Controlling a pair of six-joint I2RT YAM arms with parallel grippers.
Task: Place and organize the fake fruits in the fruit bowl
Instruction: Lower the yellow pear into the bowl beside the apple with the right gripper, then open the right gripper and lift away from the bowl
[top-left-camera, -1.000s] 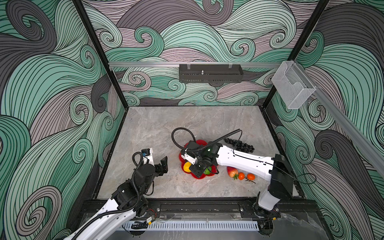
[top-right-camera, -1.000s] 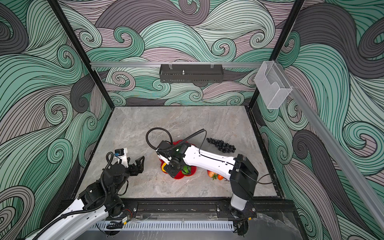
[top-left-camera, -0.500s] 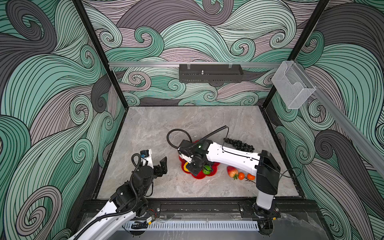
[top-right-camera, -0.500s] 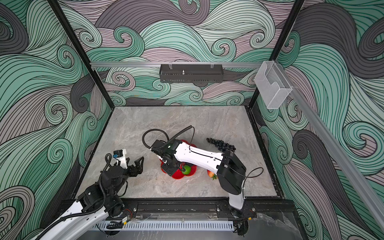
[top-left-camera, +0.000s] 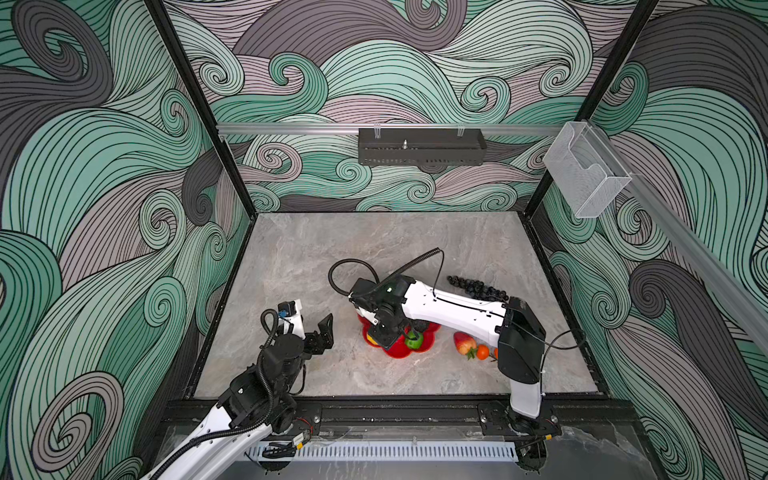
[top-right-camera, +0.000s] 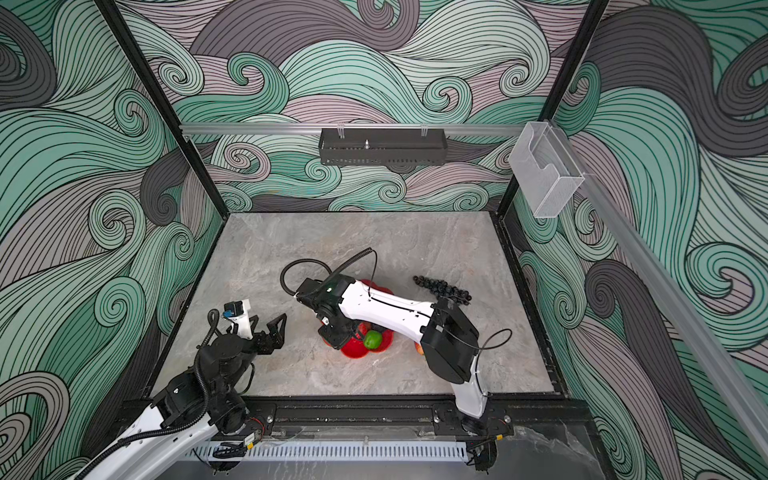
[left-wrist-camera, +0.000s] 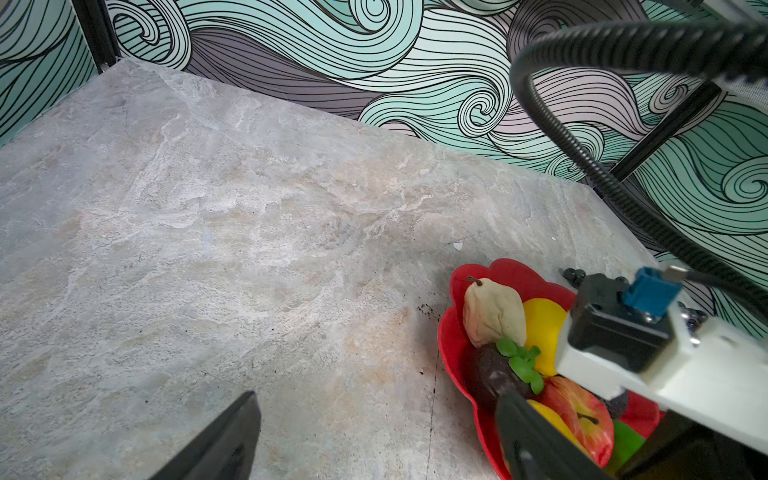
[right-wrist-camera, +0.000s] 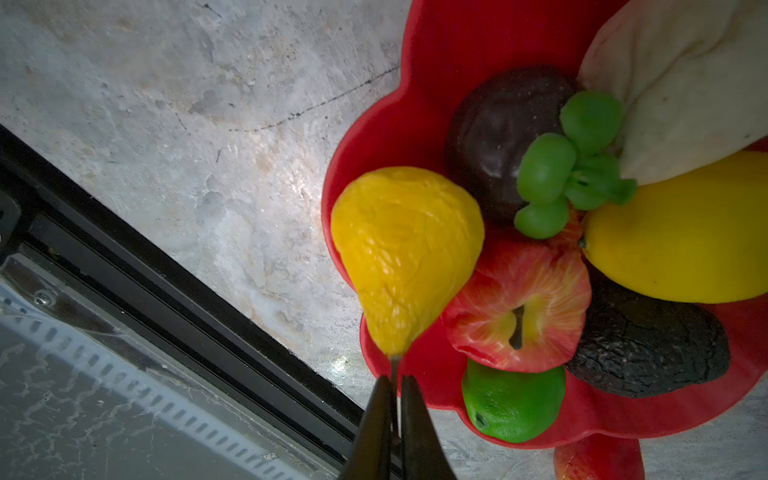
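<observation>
One marbled tabletop (top-left-camera: 374, 249), swirled walls (top-left-camera: 374, 62), fruit bowl (top-left-camera: 395, 353)

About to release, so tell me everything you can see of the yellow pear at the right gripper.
The yellow pear is glossy, wrinkled orange-yellow plastic, narrow end toward the right gripper, whose near-shut fingertips pinch its thin stem. It lies over the fruit bowl rim, its side against the red apple.

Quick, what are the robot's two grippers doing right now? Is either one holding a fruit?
Left gripper: open, holding nothing.
Right gripper: shut on the stem of the yellow pear.
</observation>
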